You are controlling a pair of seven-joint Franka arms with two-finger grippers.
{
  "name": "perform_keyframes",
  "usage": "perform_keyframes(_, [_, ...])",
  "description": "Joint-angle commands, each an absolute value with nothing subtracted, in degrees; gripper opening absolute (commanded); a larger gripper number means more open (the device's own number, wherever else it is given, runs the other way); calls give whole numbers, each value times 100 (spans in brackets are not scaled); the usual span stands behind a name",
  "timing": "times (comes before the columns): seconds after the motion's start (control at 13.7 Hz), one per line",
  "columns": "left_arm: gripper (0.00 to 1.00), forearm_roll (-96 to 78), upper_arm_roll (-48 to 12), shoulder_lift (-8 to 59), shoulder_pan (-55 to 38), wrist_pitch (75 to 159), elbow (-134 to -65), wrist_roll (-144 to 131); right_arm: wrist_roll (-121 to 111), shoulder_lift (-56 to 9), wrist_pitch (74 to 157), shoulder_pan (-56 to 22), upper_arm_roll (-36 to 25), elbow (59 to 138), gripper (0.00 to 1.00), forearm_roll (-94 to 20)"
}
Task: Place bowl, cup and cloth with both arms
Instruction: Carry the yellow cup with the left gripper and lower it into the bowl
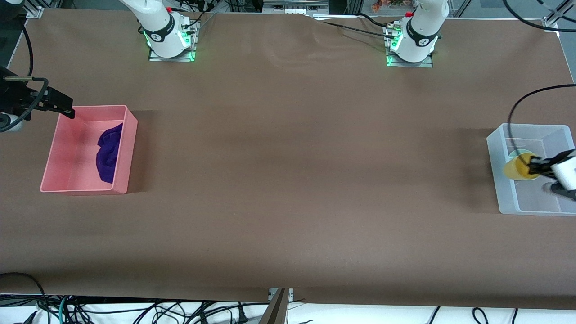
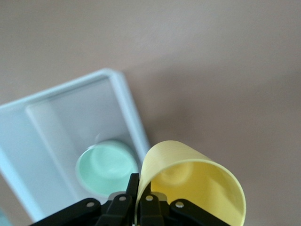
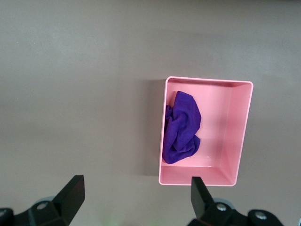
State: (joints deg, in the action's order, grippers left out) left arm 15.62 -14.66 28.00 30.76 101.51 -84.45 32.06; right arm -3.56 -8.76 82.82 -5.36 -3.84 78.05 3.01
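Note:
My left gripper (image 1: 534, 165) is shut on the wall of the yellow cup (image 1: 519, 168), which hangs tilted over the side wall of the translucent bin (image 1: 505, 193). In the left wrist view its fingers (image 2: 133, 186) pinch the cup (image 2: 197, 181) at the rim. The mint-green bowl (image 2: 104, 167) sits inside that bin (image 2: 123, 92), partly hidden by the cup in the front view (image 1: 516, 154). The purple cloth (image 1: 109, 152) lies crumpled in the pink bin (image 1: 81, 191). My right gripper (image 1: 67, 111) hovers open over that bin's corner, holding nothing. Its wrist view shows the cloth (image 3: 182, 127) in the bin (image 3: 242, 134).
The pink bin stands at the right arm's end of the brown table and the translucent bin at the left arm's end. A black cable (image 1: 524, 101) arcs over the translucent bin. Both arm bases (image 1: 171, 38) stand along the table's back edge.

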Motion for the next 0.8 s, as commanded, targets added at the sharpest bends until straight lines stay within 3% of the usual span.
perform_keyframes(0.0, [0, 1758, -1529, 3128, 3628, 10553, -8647, 3857, -466, -835, 8297, -519, -352, 7831, 100, 369])
perform_keyframes(0.22, [0, 1758, -1529, 3532, 4094, 11546, -8920, 4524, -466, -835, 8288, -527, -343, 7831, 100, 378])
perform_keyframes(0.44, [0, 1758, -1529, 3814, 4306, 11856, -8930, 4728, -466, -835, 8297, -519, -352, 7831, 100, 360])
perform_keyframes(0.51, [40, 1749, -1529, 3841, 4324, 11856, -8930, 4720, -466, -835, 8297, -519, -352, 7831, 100, 360])
perform_keyframes(0.58, [99, 1714, -1538, 3841, 4324, 11848, -8930, 4728, -466, -835, 8297, -519, -352, 7831, 100, 360])
perform_keyframes(0.73, [100, 1714, -1590, 3596, 4315, 11612, -8895, 4729, -466, -835, 8297, -510, -352, 7831, 100, 352])
